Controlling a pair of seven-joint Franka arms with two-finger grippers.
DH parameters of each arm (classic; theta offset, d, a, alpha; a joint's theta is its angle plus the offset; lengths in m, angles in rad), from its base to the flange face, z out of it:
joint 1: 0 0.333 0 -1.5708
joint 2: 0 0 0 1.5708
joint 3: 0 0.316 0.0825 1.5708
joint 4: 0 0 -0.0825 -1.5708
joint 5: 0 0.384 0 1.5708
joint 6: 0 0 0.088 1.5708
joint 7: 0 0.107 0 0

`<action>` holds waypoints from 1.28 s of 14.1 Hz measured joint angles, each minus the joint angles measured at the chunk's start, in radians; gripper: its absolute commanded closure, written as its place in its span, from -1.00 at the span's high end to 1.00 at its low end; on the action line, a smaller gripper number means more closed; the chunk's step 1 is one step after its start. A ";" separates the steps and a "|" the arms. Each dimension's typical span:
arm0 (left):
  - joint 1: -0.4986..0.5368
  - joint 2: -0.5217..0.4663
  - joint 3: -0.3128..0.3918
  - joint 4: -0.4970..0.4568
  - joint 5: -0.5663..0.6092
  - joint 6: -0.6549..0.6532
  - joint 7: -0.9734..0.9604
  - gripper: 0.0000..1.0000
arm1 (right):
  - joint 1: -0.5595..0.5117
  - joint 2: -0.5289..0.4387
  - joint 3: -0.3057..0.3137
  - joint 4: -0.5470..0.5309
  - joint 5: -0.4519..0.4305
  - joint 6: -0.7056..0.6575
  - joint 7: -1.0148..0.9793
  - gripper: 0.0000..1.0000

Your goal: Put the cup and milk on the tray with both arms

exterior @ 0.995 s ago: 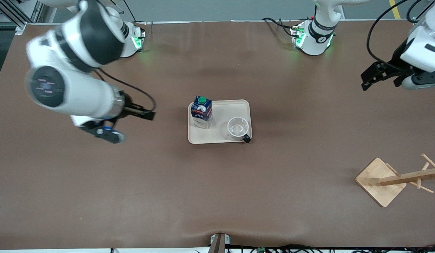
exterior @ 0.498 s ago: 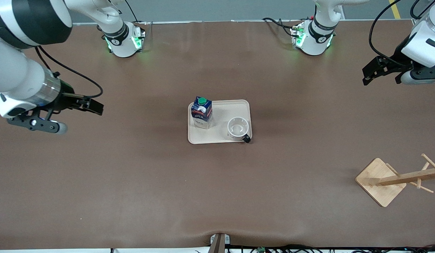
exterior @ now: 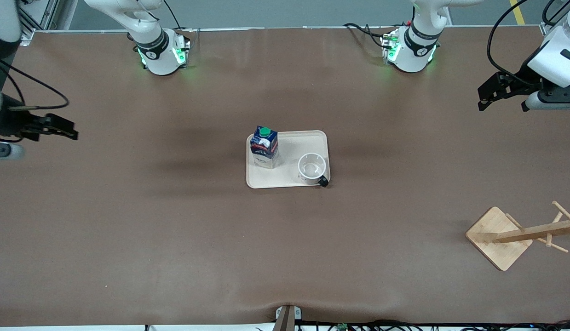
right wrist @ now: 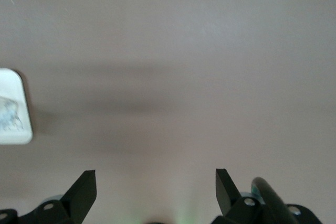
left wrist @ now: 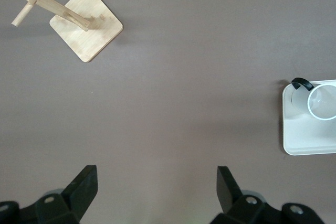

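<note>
**Tray loaded, both tools hanging wide and bare**

Tray [exterior: 289, 180] is my landmark, sitting mid-tabletop [exterior: 174, 239], and I can see both task things on it. Milk [exterior: 264, 147] stands upright on the tray, at the end toward the right arm, green cap up. Cup [exterior: 311, 168] stands upright too, mouth open to the camera, at the tray's end toward the left arm and nearer the front camera than the milk; its black handle pokes out over the tray's corner. Milk and cup are apart, with bare tray between them.

Left tool [exterior: 483, 99] hangs in the air well away from the tray, over bare tabletop at the left arm's end. I'm reading its fingers [left wrist: 84, 184] as spread wide with nothing between them; in the left wrist view the cup and a corner of the tray sit far off at the edge.

Right tool [exterior: 71, 130] is up over the right arm's end of the tabletop, also well clear of the tray. Its fingers [right wrist: 84, 187] are parted, gripping nothing, and only a sliver of tray shows in the right wrist view.

Wooden rack [exterior: 501, 236] stands near the left arm's end, nearer the front camera than the tray, well apart from it.
</note>
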 measured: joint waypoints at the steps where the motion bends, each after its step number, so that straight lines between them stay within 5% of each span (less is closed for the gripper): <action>1: 0.000 0.001 0.000 0.004 0.000 -0.002 0.000 1.00 | -0.027 0.000 0.000 -0.002 0.000 -0.023 -0.035 1.00; 8: 0.016 0.006 0.001 0.014 0.000 -0.019 0.000 1.00 | -0.042 -0.032 0.018 0.176 0.000 -0.123 -0.059 1.00; 18: 0.024 0.010 0.001 0.029 0.000 -0.030 0.002 1.00 | -0.066 -0.024 0.019 0.179 0.001 -0.120 -0.059 1.00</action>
